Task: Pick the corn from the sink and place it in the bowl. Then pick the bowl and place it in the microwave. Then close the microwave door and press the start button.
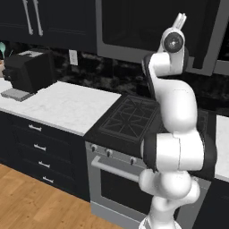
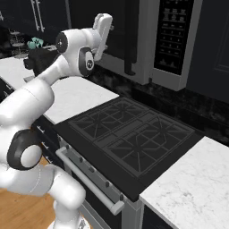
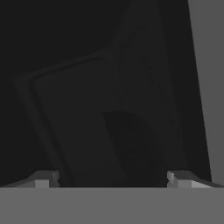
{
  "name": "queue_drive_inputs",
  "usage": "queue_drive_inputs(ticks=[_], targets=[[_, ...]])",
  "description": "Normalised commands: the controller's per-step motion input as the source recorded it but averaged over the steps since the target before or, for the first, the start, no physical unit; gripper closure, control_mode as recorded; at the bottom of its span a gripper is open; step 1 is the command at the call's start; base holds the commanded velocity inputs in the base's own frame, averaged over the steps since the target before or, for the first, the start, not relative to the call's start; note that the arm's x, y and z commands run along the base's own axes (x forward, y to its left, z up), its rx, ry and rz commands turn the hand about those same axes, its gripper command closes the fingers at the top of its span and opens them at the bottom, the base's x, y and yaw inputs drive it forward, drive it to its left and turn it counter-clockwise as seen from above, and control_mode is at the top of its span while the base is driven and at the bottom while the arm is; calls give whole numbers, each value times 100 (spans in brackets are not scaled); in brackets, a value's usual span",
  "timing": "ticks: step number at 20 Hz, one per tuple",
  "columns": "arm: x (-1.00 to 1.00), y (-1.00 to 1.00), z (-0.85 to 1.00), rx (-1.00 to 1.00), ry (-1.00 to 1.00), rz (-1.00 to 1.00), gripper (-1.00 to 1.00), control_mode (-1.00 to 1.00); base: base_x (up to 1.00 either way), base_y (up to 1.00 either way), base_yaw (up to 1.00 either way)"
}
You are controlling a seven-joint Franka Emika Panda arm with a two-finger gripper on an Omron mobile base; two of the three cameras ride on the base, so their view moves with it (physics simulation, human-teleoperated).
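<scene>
One microwave door dark glass, one tool raised before it, fingers apart, nothing held

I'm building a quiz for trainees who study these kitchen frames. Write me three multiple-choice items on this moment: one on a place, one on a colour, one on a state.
1. Where does the black coffee machine stand?
A. on the white marble counter left of the stove
B. on the stove top
C. on the wooden floor

2. What colour is the stove's cooktop with its grates?
A. white
B. black
C. red

3. How do the gripper's fingers stand?
A. clamped on a bowl
B. shut with nothing between
C. spread apart, holding nothing

Key: 1 A, the black coffee machine sits on the white marble counter left of the black cooktop. 2 B, its surface and grates are black. 3 C, the gripper shows its tips far apart before the silver-framed microwave's dark glass door, nothing between them.
</scene>
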Motion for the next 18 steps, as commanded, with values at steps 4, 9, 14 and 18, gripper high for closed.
queue_drive_inputs(ticks=[4, 9, 14, 18], targets=[[70, -20, -1, 3, 0, 0, -100, -100, 0, 0, 0], [79, -30, -13, 5, 0, 0, -100, -100, 0, 0, 0], [25, 5, -19, 1, 0, 0, -100, -100, 0, 0, 0], [-82, 68, 2, 1, 0, 0, -100, -100, 0, 0, 0]])
